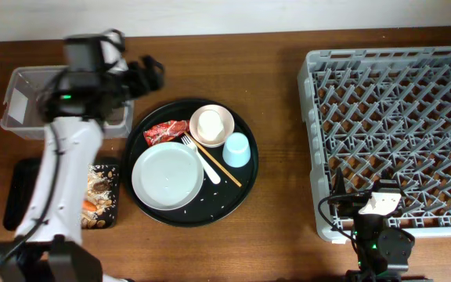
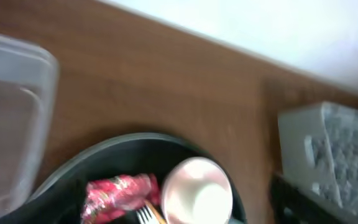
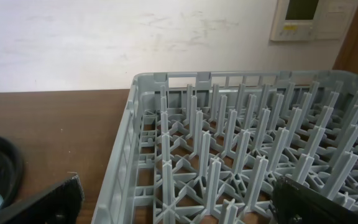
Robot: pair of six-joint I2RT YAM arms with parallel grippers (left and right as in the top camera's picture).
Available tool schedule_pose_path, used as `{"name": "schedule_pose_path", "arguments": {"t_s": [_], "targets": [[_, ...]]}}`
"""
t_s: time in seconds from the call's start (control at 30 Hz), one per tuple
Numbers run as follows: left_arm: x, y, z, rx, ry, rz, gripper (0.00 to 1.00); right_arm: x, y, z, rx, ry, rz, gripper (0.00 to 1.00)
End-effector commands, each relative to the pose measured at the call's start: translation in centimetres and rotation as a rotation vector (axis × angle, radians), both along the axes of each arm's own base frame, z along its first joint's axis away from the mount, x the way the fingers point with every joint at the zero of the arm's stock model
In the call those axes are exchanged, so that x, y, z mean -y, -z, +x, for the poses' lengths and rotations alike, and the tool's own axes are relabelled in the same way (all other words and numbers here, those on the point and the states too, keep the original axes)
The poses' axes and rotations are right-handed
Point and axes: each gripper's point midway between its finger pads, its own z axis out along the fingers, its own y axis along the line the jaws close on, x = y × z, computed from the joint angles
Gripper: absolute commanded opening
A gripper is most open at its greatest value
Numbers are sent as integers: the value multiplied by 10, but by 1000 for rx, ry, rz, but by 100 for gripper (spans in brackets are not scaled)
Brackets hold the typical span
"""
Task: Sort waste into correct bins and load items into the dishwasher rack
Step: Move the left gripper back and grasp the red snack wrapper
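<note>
Left arm [image 1: 57, 172] outstretched over the clear tub [image 1: 14, 117]

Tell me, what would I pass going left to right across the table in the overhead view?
clear plastic tub → round white plate → light blue cup → grey dishwasher rack

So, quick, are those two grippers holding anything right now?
Left gripper: open, holding nothing.
Right gripper: open, holding nothing.
</note>
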Motion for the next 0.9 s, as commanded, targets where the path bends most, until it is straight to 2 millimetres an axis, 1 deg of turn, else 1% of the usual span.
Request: {"name": "schedule_pose_path", "arguments": {"t_s": [0.0,0.07,0.13,0.2,0.27,0.33,0.4,0.43,0.5,0.53,0.6,0.67,0.7,0.73,0.87], "targets": [[22,29,-1,-40,33,180,81,3,4,0,-8,16,4,99],[22,41,0,-60,11,249,81,3,4,0,-8,16,4,99],[20,51,2,-66,29,328,81,3,4,0,-8,16,4,99],[12,62,5,-79,41,400,81,3,4,0,-8,16,4,99],[10,70,9,-62,156,499,80,3,4,0,-8,16,4,99],[16,79,9,-43,319,583,81,3,4,0,-8,16,4,99],[24,99,1,-54,544,665,81,3,4,0,-8,16,4,99],[24,106,-1,-71,569,675,81,3,4,0,-8,16,4,99],[22,117,-1,-99,575,685,81,3,4,0,-8,16,4,99],[17,128,-1,-127,570,700,81,3,4,0,-8,16,4,99],[11,142,0,-168,564,724,81,3,4,0,-8,16,4,99],[9,152,-1,-195,570,734,80,3,4,0,-8,15,4,99],[8,159,-2,-210,585,742,71,3,4,0,-8,16,4,99],[6,164,-2,-225,582,750,69,3,4,0,-8,16,4,99],[-1,169,-3,-246,572,759,68,3,4,0,-8,15,4,99]]}}
